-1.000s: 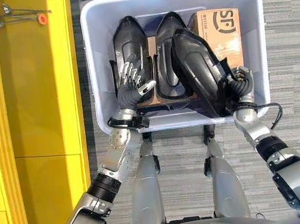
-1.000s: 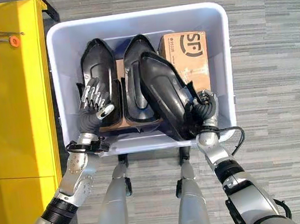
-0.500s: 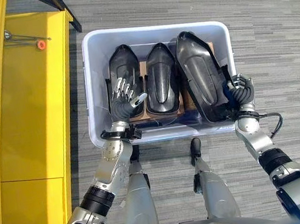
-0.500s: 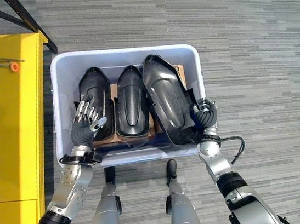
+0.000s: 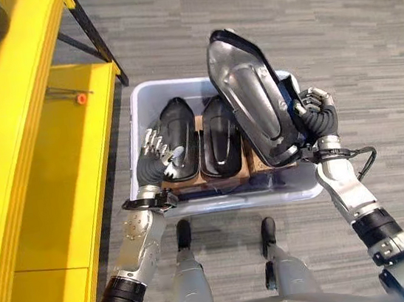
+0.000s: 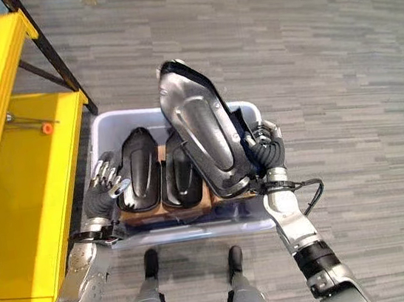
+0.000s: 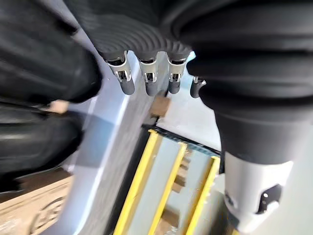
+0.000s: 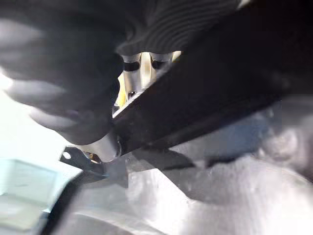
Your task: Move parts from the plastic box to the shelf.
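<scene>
Black moulded part [image 5: 251,100] held up above the box [image 5: 227,200], tilted, its glossy hollow side facing the camera and its narrow end pointing away from the robot. Right hand [image 5: 315,115] grips the part's near right edge, fingers curled round the rim; right wrist view shows fingers [image 8: 131,68] wrapped against the dark edge of the part. Part clear of the box contents, near end over the box's right side. Box is pale translucent plastic, sitting on grey carpet [image 5: 367,47] just ahead of the robot. Inside it, two more black parts lie side by side: left one [image 5: 178,135] and middle one [image 5: 216,130], both lengthwise, narrow ends away from the robot, resting on brown cardboard [image 6: 159,153] visible between and under them. Left hand [image 5: 154,153] is at the box's near left corner, fingers straight and spread, tips in the air above the box's left rim, holding nothing; left wrist view shows its fingers [image 7: 148,78] extended in a row. Yellow shelf [image 5: 56,177] stands just left of the box, a lower yellow board beside it and a higher level toward the top left. Small metal tool with an orange tip [image 5: 80,98] lies on the lower board.
</scene>
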Controlling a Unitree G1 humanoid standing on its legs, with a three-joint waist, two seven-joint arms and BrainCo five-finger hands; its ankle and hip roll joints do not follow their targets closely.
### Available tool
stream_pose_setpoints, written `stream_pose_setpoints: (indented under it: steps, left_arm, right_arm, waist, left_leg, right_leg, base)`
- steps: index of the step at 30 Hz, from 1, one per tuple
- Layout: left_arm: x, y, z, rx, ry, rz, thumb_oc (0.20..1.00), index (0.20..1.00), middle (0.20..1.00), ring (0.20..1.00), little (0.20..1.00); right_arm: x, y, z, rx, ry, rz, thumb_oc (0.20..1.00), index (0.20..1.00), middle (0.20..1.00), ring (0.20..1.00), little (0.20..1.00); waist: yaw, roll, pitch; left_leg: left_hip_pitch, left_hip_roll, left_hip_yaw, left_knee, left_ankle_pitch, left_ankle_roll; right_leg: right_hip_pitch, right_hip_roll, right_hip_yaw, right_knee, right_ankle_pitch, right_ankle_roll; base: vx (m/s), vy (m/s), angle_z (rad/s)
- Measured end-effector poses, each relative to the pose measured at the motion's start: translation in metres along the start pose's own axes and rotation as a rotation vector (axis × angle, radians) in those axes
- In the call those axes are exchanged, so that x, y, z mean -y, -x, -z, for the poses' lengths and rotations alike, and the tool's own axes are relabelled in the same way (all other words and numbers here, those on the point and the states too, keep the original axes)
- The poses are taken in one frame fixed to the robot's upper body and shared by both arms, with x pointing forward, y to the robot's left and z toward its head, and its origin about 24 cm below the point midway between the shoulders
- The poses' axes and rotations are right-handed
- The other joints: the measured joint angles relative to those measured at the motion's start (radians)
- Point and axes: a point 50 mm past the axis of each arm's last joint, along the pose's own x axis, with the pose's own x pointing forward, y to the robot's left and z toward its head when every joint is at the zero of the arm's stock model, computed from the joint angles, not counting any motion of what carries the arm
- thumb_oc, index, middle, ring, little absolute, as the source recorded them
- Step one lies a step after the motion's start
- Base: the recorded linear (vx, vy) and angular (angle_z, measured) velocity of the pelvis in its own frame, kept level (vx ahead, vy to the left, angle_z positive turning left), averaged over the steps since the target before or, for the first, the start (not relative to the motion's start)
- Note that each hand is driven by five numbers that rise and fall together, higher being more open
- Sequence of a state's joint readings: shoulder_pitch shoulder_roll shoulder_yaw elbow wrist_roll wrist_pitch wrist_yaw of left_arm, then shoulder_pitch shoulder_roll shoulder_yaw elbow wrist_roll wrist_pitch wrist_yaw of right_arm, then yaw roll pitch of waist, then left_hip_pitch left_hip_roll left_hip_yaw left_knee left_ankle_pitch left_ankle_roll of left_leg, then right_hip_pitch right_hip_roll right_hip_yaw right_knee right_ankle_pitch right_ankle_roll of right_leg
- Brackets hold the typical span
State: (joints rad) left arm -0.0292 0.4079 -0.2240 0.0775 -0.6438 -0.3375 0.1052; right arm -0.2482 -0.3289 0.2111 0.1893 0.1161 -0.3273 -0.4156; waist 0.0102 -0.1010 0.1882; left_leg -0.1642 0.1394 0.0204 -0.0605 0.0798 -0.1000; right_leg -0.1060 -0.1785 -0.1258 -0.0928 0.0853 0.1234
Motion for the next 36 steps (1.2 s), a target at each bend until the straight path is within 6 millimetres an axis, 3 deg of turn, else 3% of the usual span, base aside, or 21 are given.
stream_pose_setpoints:
  steps: [10, 18, 20, 21, 22, 23, 24, 25, 26, 27, 28, 29, 30, 31, 32, 33, 34, 35, 36]
  left_arm:
    - [-0.010, 0.015, 0.003, -0.024, -0.007, -0.013, 1.000, 1.000, 1.000, 1.000, 1.000]
    - [-0.010, 0.032, 0.018, -0.069, 0.049, -0.059, 1.000, 1.000, 1.000, 1.000, 1.000]
    - [-0.009, 0.039, 0.024, -0.097, 0.060, -0.063, 1.000, 1.000, 1.000, 1.000, 1.000]
    - [-0.005, 0.037, 0.026, -0.100, 0.070, -0.052, 1.000, 1.000, 1.000, 1.000, 1.000]
    - [0.000, 0.033, 0.025, -0.089, 0.080, -0.037, 1.000, 1.000, 1.000, 1.000, 1.000]
    - [0.007, 0.032, 0.033, -0.121, 0.105, -0.022, 1.000, 1.000, 1.000, 1.000, 1.000]
    - [0.015, 0.027, 0.032, -0.111, 0.120, 0.001, 1.000, 1.000, 1.000, 1.000, 1.000]
    - [0.021, 0.027, 0.033, -0.103, 0.148, 0.010, 1.000, 1.000, 1.000, 1.000, 1.000]
    - [0.021, 0.030, 0.038, -0.136, 0.143, 0.022, 1.000, 1.000, 1.000, 1.000, 1.000]
    - [0.013, 0.026, 0.031, -0.120, 0.101, 0.028, 1.000, 1.000, 1.000, 1.000, 1.000]
    - [0.005, 0.022, 0.025, -0.091, 0.098, -0.003, 1.000, 1.000, 1.000, 1.000, 1.000]
    - [0.005, 0.022, 0.025, -0.087, 0.102, -0.009, 1.000, 1.000, 1.000, 1.000, 1.000]
    - [0.009, 0.023, 0.024, -0.072, 0.122, -0.005, 1.000, 1.000, 1.000, 1.000, 1.000]
    - [0.012, 0.022, 0.025, -0.074, 0.134, -0.001, 1.000, 1.000, 1.000, 1.000, 1.000]
    - [0.017, 0.019, 0.025, -0.071, 0.144, 0.013, 1.000, 1.000, 1.000, 1.000, 1.000]
    - [0.024, 0.011, 0.021, -0.043, 0.162, 0.033, 1.000, 1.000, 1.000, 1.000, 1.000]
    - [0.034, 0.011, 0.023, -0.036, 0.196, 0.048, 1.000, 1.000, 1.000, 1.000, 1.000]
    - [0.027, 0.014, 0.023, -0.047, 0.169, 0.039, 1.000, 1.000, 1.000, 1.000, 1.000]
    - [0.025, 0.018, 0.026, -0.067, 0.162, 0.034, 1.000, 1.000, 1.000, 1.000, 1.000]
  right_arm:
    - [0.006, 0.027, 0.019, -0.099, 0.001, -0.094, 0.200, 0.200, 0.200, 0.200, 0.200]
    - [0.004, 0.031, 0.020, -0.125, -0.078, -0.135, 0.200, 0.200, 0.200, 0.200, 0.200]
    - [-0.006, 0.021, 0.009, -0.076, -0.101, -0.168, 0.200, 0.200, 0.200, 0.200, 0.200]
    - [-0.007, 0.017, 0.006, -0.059, -0.101, -0.172, 0.200, 0.200, 0.200, 0.200, 0.200]
    - [-0.007, 0.012, 0.002, -0.039, -0.100, -0.180, 0.200, 0.200, 0.200, 0.200, 0.200]
    - [-0.002, 0.009, -0.001, -0.021, -0.087, -0.171, 0.200, 0.200, 0.200, 0.200, 0.200]
    - [0.006, 0.004, -0.002, -0.013, -0.071, -0.141, 0.200, 0.200, 0.200, 0.200, 0.200]
    - [0.009, -0.001, -0.007, 0.008, -0.063, -0.130, 0.200, 0.200, 0.200, 0.200, 0.200]
    - [0.010, -0.009, -0.017, 0.057, -0.041, -0.142, 0.200, 0.200, 0.200, 0.200, 0.200]
    - [0.002, -0.010, -0.021, 0.072, -0.060, -0.155, 0.200, 0.200, 0.200, 0.200, 0.200]
    - [-0.001, -0.011, -0.025, 0.093, -0.055, -0.168, 0.200, 0.200, 0.200, 0.200, 0.200]
    - [-0.001, -0.009, -0.023, 0.086, -0.058, -0.165, 0.200, 0.200, 0.200, 0.200, 0.200]
    - [0.002, -0.010, -0.026, 0.096, -0.070, -0.142, 0.200, 0.200, 0.200, 0.200, 0.200]
    - [0.006, -0.009, -0.025, 0.092, -0.071, -0.121, 0.200, 0.200, 0.200, 0.200, 0.200]
    - [0.013, -0.005, -0.022, 0.075, -0.075, -0.093, 0.200, 0.200, 0.200, 0.200, 0.200]
    - [0.020, -0.004, -0.019, 0.059, -0.069, -0.066, 0.200, 0.200, 0.200, 0.200, 0.200]
    - [0.023, 0.004, -0.012, 0.029, -0.053, -0.066, 0.200, 0.200, 0.200, 0.200, 0.200]
    - [0.019, 0.006, -0.012, 0.025, -0.075, -0.069, 0.200, 0.200, 0.200, 0.200, 0.200]
    - [0.020, 0.009, -0.010, 0.015, -0.082, -0.056, 0.200, 0.200, 0.200, 0.200, 0.200]
  waist:
    - [-0.023, 0.022, -0.061]
    - [-0.013, 0.083, -0.085]
    - [0.011, 0.128, -0.065]
    - [0.008, 0.134, -0.063]
    - [0.007, 0.133, -0.058]
    - [0.009, 0.173, -0.044]
    - [0.006, 0.176, -0.031]
    - [0.019, 0.175, -0.026]
    - [0.055, 0.186, -0.019]
    - [0.059, 0.121, 0.008]
    - [0.037, 0.087, 0.006]
    - [0.027, 0.084, -0.004]
    - [0.000, 0.127, -0.035]
    - [-0.025, 0.144, -0.042]
    - [-0.055, 0.151, -0.044]
    - [-0.067, 0.161, -0.037]
    - [-0.079, 0.206, -0.068]
    - [-0.071, 0.179, -0.085]
    - [-0.064, 0.157, -0.088]
  left_leg:
    - [0.098, 0.013, 0.006, -0.032, -0.002, 0.002]
    - [0.149, 0.087, -0.007, -0.015, -0.008, 0.011]
    - [0.120, 0.127, -0.033, 0.018, 0.002, 0.037]
    - [0.073, 0.133, -0.053, 0.047, 0.019, 0.037]
    - [0.059, 0.137, -0.069, 0.030, 0.034, 0.064]
    - [0.000, 0.131, -0.059, 0.071, 0.062, 0.113]
    - [-0.086, 0.108, -0.068, 0.137, 0.138, 0.070]
    - [-0.094, 0.092, -0.061, 0.097, 0.172, 0.081]
    - [-0.068, 0.090, -0.022, -0.006, -0.079, 0.096]
    - [-0.089, 0.040, -0.024, 0.139, -0.069, 0.070]
    - [-0.067, 0.045, -0.034, 0.428, -0.112, -0.004]
    - [-0.030, 0.057, -0.031, 0.469, -0.115, -0.012]
    - [0.152, 0.080, -0.024, 0.347, -0.124, -0.056]
    - [0.200, 0.077, 0.003, 0.291, -0.061, -0.052]
    - [0.238, 0.074, 0.032, 0.197, -0.046, -0.043]
    - [0.281, 0.068, 0.059, 0.104, -0.009, -0.034]
    - [0.293, 0.070, 0.102, 0.051, 0.004, -0.027]
    - [0.281, 0.051, 0.114, 0.064, -0.012, -0.051]
    - [0.255, 0.038, 0.120, 0.117, -0.104, -0.077]
  right_leg:
    - [0.079, 0.010, 0.001, 0.000, -0.028, 0.008]
    - [0.146, 0.090, -0.009, 0.001, -0.055, -0.026]
    - [0.145, 0.137, -0.029, 0.009, -0.064, -0.047]
    - [0.123, 0.144, -0.043, 0.026, -0.073, -0.060]
    - [0.107, 0.143, -0.056, 0.031, -0.084, -0.078]
    - [0.103, 0.173, -0.102, 0.058, -0.089, -0.082]
    - [0.063, 0.176, -0.093, 0.113, -0.119, -0.119]
    - [0.049, 0.165, -0.120, 0.126, -0.145, -0.131]
    - [0.035, 0.144, -0.166, 0.111, -0.130, -0.176]
    - [0.033, 0.080, -0.178, 0.092, -0.112, -0.189]
    - [0.048, 0.042, -0.214, 0.080, -0.092, -0.223]
    - [0.065, 0.040, -0.218, 0.065, -0.088, -0.199]
    - [0.068, 0.048, -0.237, 0.074, -0.089, -0.166]
    - [0.078, 0.047, -0.261, 0.076, -0.085, -0.160]
    - [0.083, 0.034, -0.292, 0.093, -0.085, -0.160]
    - [0.056, -0.001, -0.325, 0.189, -0.085, -0.160]
    - [-0.019, -0.015, -0.335, 0.303, -0.124, -0.140]
    - [0.000, -0.006, -0.323, 0.194, -0.031, -0.192]
    - [0.050, -0.027, -0.344, 0.150, -0.030, -0.203]
  base:
    - [0.02, -0.030, -0.02]
    - [-0.04, -0.160, 0.00]
    - [-0.20, -0.156, 0.24]
    - [-0.19, -0.049, 0.54]
    - [-0.18, -0.043, 1.12]
    - [-0.29, -0.073, 1.60]
    - [-0.17, -0.055, 1.81]
    - [-0.23, -0.054, 1.60]
    - [-0.19, -0.042, 1.17]
    - [-0.12, -0.003, 1.17]
    - [-0.09, 0.024, 0.91]
    - [-0.07, 0.123, 0.70]
    - [-0.10, 0.168, 0.51]
    - [-0.08, 0.214, 0.82]
    - [-0.03, 0.207, 1.12]
    - [0.07, 0.296, 1.63]
    - [0.10, 0.273, 1.43]
    - [0.10, 0.285, 1.44]
    - [0.02, 0.281, 0.88]
